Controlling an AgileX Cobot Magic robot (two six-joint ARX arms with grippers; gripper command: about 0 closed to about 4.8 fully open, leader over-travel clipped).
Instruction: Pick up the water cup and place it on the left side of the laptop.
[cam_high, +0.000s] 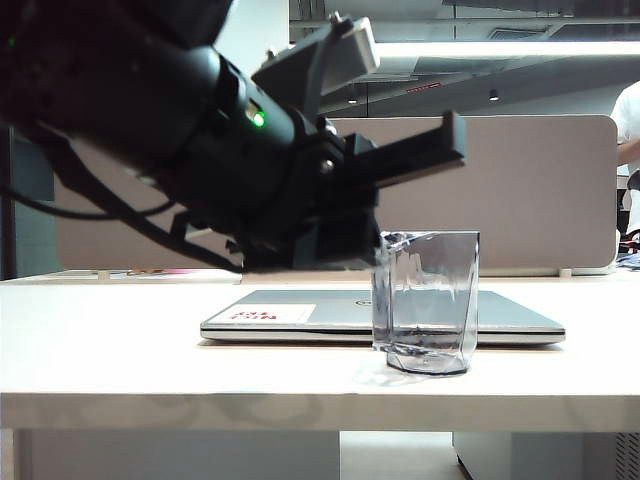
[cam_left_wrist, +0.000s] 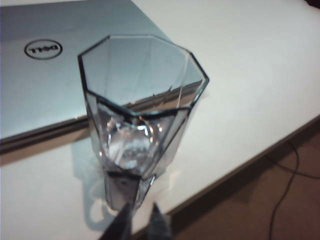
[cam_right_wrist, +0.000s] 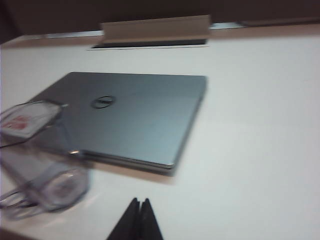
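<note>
Cup (cam_left_wrist: 142, 120) stands upright just beyond left fingers (cam_left_wrist: 121, 220), untouched.

I'm working in an open-plan office: a pale surface (cam_high: 120, 340) backed by a beige desk divider (cam_high: 540, 190), long strip lights (cam_high: 500, 48) on an exposed dark ceiling, a closed laptop (cam_high: 300, 312), and a colleague's arm (cam_high: 628, 125) at the next desk.

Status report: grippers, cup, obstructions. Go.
Left gripper just short of the water cup, fingers slightly apart, holding nothing. Right gripper shut, empty, off to the side. Cup upright in front of the closed laptop. Nothing in the way.
</note>
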